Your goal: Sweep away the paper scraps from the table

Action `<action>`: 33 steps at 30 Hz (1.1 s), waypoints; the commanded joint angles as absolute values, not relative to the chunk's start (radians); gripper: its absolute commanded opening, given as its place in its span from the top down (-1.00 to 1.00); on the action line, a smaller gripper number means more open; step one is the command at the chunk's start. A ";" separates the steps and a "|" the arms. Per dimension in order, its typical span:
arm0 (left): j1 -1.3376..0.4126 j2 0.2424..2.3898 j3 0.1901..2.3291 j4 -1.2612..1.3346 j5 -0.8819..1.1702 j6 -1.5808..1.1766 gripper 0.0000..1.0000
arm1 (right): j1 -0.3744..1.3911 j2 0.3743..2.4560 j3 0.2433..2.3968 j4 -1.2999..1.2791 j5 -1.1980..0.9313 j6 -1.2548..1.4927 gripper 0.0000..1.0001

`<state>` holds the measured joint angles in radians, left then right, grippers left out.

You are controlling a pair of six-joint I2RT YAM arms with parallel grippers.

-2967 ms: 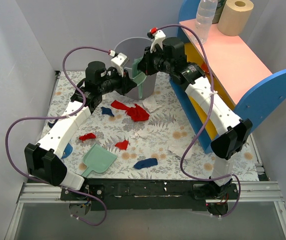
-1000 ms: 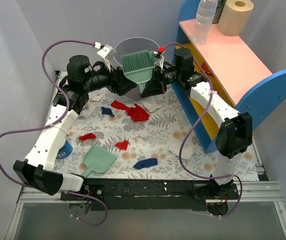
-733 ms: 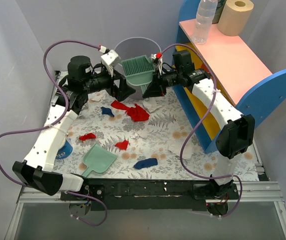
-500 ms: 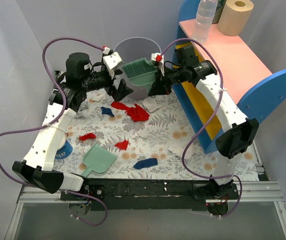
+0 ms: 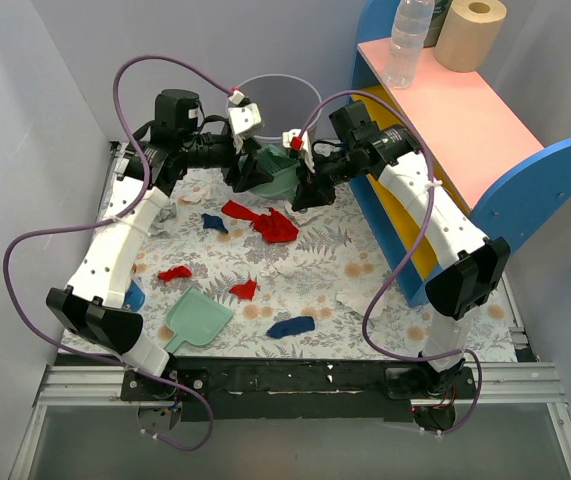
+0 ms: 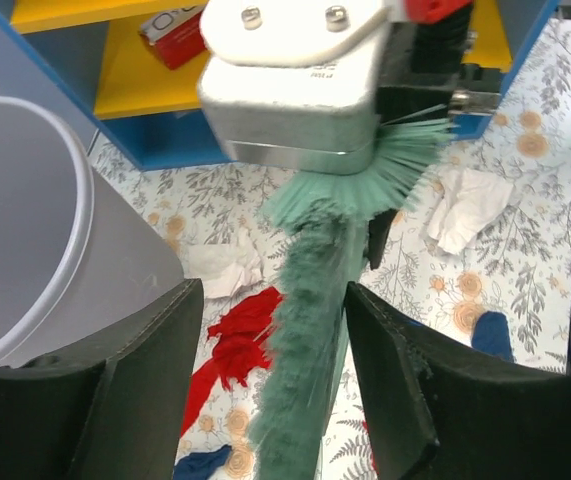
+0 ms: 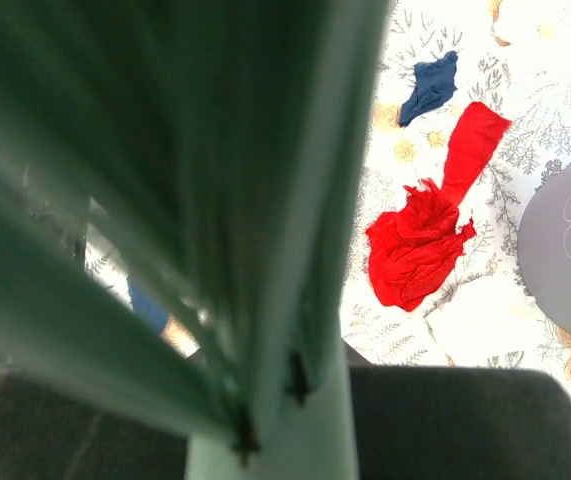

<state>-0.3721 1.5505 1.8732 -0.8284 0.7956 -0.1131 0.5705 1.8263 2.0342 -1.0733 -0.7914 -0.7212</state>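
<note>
Well below left fingers (image 6: 135, 390), paper scraps (image 6: 233, 345).

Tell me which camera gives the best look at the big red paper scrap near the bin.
Right wrist: the big red paper scrap lies whole, close and unblocked. Top external shows it whole but small. Left wrist shows only part, cut off by the green brush.
</note>
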 commanded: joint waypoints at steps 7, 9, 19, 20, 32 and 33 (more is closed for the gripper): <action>-0.380 1.577 1.936 -0.942 0.937 -0.112 0.31 | 0.583 1.838 2.066 -1.017 -0.784 -0.675 0.97; -0.379 1.588 1.934 -0.945 0.948 -0.141 0.37 | 0.584 1.842 2.069 -0.997 -0.779 -0.649 0.97; -0.344 1.395 1.622 -0.691 0.858 -0.454 1.00 | 0.514 1.807 1.999 -0.841 -0.817 -0.379 -0.19; -0.331 1.366 1.570 -0.601 0.841 -0.494 1.00 | 0.496 1.783 1.976 -0.769 -0.875 -0.339 -0.37; -0.273 1.209 1.407 -0.380 0.750 -0.862 1.00 | 0.400 1.782 1.649 -0.278 -1.333 0.167 -0.68; -0.273 1.206 1.405 -0.379 0.750 -0.874 1.00 | 0.405 1.787 1.652 -0.273 -1.345 0.173 -0.67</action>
